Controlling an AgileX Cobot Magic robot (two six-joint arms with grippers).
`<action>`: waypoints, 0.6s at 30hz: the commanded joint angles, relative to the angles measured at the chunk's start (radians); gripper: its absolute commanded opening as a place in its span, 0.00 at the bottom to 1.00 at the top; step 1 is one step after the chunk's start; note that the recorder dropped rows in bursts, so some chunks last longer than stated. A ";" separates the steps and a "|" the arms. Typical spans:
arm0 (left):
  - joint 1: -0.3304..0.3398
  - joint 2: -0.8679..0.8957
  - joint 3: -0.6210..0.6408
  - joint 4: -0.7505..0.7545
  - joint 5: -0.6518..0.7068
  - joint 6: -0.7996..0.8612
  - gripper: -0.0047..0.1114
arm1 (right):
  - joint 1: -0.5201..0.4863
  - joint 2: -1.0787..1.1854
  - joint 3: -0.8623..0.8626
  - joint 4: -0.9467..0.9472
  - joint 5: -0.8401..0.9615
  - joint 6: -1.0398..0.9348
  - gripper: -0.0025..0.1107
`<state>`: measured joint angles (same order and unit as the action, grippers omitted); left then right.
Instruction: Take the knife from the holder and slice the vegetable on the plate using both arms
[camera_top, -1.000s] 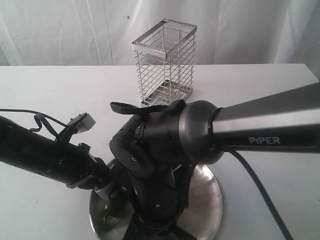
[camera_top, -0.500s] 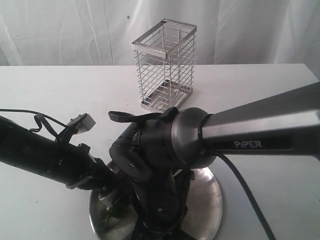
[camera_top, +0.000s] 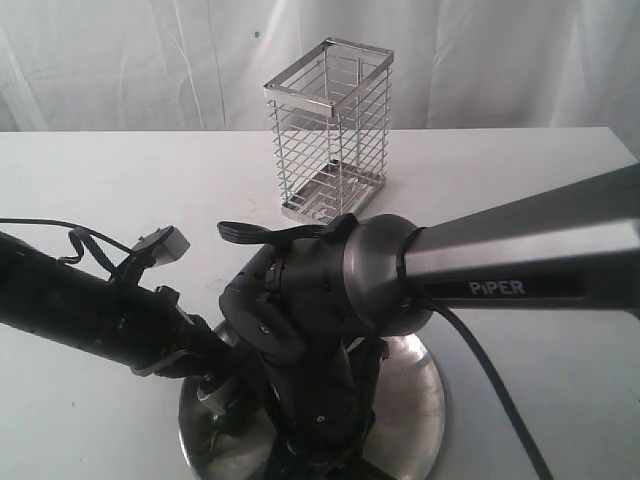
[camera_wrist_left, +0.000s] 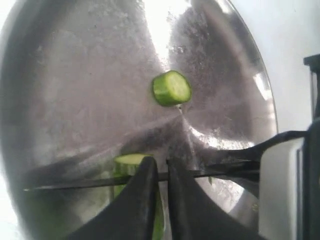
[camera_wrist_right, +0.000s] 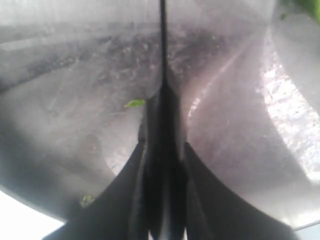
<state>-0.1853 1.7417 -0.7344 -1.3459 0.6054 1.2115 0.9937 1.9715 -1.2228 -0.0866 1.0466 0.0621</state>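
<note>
The exterior view alone takes in the big things: the right arm (camera_top: 520, 265) with its grey "PiPER" link reaching in from the right, the left arm (camera_top: 70, 310) coming low from the left, and the holder (camera_top: 330, 130) standing upright at the back of the table, well apart from the plate (camera_top: 410, 400). Both wrists meet over the plate at the near edge and cover most of it there.

Only the wrist views show the work itself. In the left wrist view the left gripper (camera_wrist_left: 161, 162) has its fingers drawn close together with green showing in the narrow gap – closed on the vegetable (camera_wrist_left: 129, 160), which lies on the plate (camera_wrist_left: 75, 75) with its cut face pale green. The knife (camera_wrist_left: 75, 184) crosses as a thin dark line just beside that face, and one slice (camera_wrist_left: 171, 88) lies apart on the metal. In the right wrist view the right gripper (camera_wrist_right: 164, 145) is clamped on the knife's black handle, the blade (camera_wrist_right: 163, 40) running straight away over the plate (camera_wrist_right: 60, 100), with a small green scrap (camera_wrist_right: 134, 103) beside it.

The table (camera_top: 120, 170) is plain white, a white curtain (camera_top: 120, 60) behind it.

From outside, both grippers and the knife are hidden by the arms – and the plate's near rim is cut off.
</note>
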 joint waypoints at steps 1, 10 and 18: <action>0.004 -0.007 0.001 -0.028 -0.011 0.000 0.18 | -0.008 -0.004 -0.003 -0.003 0.001 -0.013 0.02; -0.018 0.004 0.005 -0.051 -0.127 0.044 0.18 | -0.008 -0.004 -0.003 -0.003 0.001 -0.013 0.02; -0.058 0.174 0.006 -0.043 -0.152 0.047 0.18 | -0.008 -0.004 -0.003 -0.003 0.023 -0.013 0.02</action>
<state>-0.2284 1.8584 -0.7477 -1.4446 0.4725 1.2510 0.9937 1.9715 -1.2228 -0.0866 1.0774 0.0601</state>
